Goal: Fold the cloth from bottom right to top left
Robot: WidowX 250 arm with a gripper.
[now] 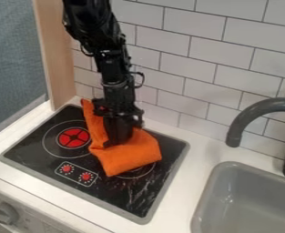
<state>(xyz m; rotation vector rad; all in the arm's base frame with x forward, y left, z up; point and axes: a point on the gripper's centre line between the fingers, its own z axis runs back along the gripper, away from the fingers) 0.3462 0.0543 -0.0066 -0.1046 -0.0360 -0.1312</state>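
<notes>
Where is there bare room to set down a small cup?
Bare room: the white counter between stovetop and sink, and the stovetop's near corner, in front of the orange cloth. Crowded: the cloth's area, with the claw there.

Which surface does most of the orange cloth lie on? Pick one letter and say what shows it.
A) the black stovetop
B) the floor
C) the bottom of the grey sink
A: the orange cloth lies across the black stovetop, to the right of the burner with the red centre in the picture.
</notes>
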